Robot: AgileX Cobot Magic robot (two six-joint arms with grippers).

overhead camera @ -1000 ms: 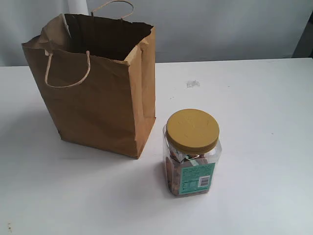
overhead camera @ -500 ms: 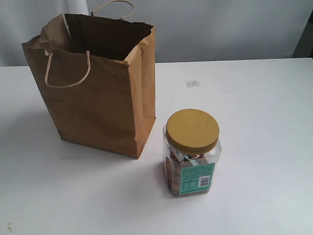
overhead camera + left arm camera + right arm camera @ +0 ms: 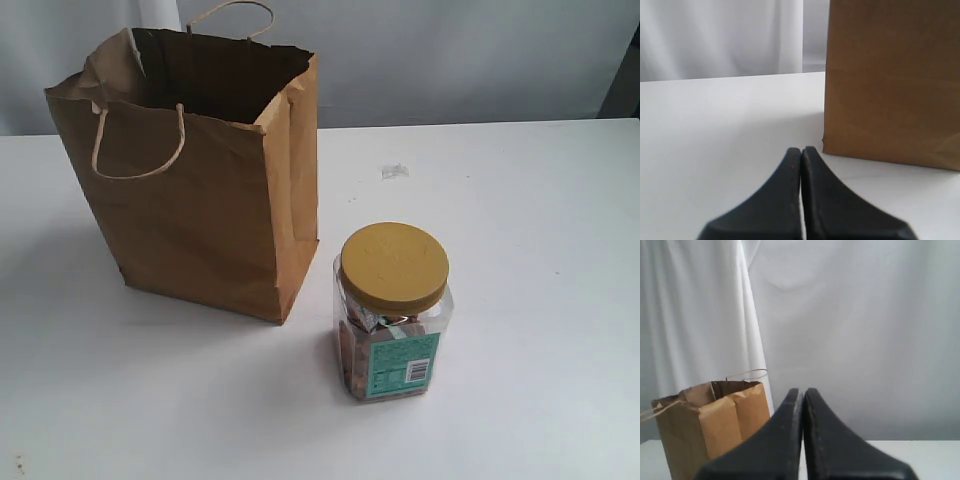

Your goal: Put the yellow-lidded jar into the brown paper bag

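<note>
Jar and bag on a white bench [image 3: 540, 200], seen from above and in front. The yellow-lidded jar [image 3: 393, 310] stands upright on the bench, outside the brown paper bag [image 3: 190, 200], just beside the bag's near right corner and apart from it. Its round lid [image 3: 394, 264] is screwed on; a teal label [image 3: 404, 366] with a barcode faces the exterior camera, and brownish contents show through the clear wall. The bag stands upright with its mouth open and its rim crumpled. One cord handle [image 3: 138, 150] hangs down the front face, and the other [image 3: 230, 12] arches above the back rim. A small pale smudge [image 3: 394, 171] lies on the bench behind the jar, to the right of the bag.

Left wrist view: the left gripper [image 3: 801, 150] has its two dark fingers pressed together along their length, with nothing between them. It sits low over the bench, near one flat side of the bag but not touching it.

Right wrist view: the right gripper [image 3: 801, 390] is likewise closed on nothing, fingers meeting at the tips. The bag's open top appears beyond it to one side, against a white draped backdrop [image 3: 865, 340].
</note>
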